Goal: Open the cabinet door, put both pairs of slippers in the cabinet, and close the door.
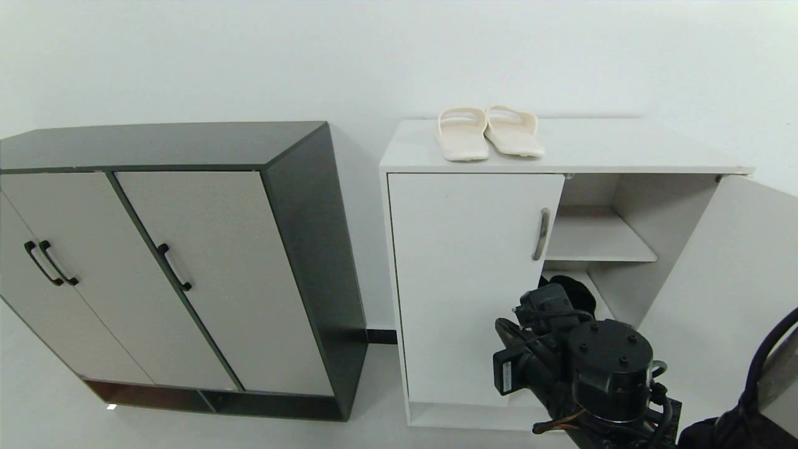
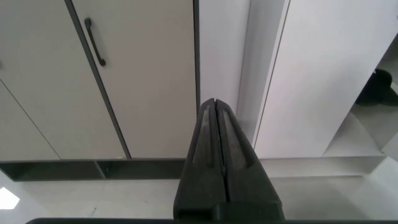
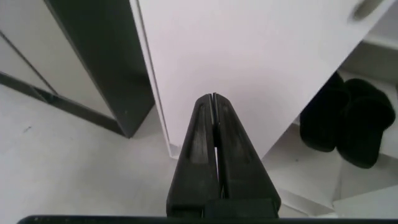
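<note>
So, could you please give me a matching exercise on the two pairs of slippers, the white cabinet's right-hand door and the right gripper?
Things: 1 cream slippers; 2 black slippers; 3 right-hand door; 4 right gripper.
States: A shut; B swung open; C on top of the white cabinet; D inside that cabinet.
Pairs: 1-C; 2-D; 3-B; 4-A.

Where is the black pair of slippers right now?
In the head view, the black slippers lie side by side inside the white cabinet, in its open right-hand compartment, on the level just below the top shelf.
</note>
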Available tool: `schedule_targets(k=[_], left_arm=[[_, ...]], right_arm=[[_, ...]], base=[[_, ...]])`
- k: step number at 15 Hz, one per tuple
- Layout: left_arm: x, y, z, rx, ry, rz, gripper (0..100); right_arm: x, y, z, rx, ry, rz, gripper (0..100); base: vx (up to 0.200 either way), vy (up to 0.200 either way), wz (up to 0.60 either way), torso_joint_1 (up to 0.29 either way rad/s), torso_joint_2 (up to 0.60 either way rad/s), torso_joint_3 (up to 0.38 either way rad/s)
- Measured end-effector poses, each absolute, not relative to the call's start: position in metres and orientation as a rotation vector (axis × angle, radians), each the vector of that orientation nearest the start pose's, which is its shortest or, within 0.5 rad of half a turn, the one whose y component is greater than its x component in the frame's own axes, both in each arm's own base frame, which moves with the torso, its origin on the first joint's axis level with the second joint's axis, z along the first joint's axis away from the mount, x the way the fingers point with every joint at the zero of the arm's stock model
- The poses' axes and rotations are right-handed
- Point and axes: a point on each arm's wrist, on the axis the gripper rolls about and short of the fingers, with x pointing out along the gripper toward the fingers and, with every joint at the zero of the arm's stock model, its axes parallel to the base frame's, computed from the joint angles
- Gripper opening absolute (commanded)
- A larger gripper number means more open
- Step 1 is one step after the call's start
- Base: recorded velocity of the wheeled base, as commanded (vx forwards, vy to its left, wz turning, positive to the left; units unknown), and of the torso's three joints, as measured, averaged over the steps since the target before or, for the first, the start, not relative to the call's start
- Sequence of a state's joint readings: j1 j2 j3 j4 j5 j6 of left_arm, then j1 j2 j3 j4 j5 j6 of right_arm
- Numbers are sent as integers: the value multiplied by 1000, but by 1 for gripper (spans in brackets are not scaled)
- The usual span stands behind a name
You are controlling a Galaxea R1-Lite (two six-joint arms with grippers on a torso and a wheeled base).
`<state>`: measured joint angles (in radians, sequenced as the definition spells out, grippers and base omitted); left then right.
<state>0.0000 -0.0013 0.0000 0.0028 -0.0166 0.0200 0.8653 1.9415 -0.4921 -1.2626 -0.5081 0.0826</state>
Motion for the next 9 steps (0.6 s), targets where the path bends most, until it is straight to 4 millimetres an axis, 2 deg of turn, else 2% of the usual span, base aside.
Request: schedule_targets(k=[9], left_arm=[[-23,0,75,20,2,-17,0]], right_arm=[[206,224,93,-43,168,346,0]], base=[[0,0,0,184,-496,-314]])
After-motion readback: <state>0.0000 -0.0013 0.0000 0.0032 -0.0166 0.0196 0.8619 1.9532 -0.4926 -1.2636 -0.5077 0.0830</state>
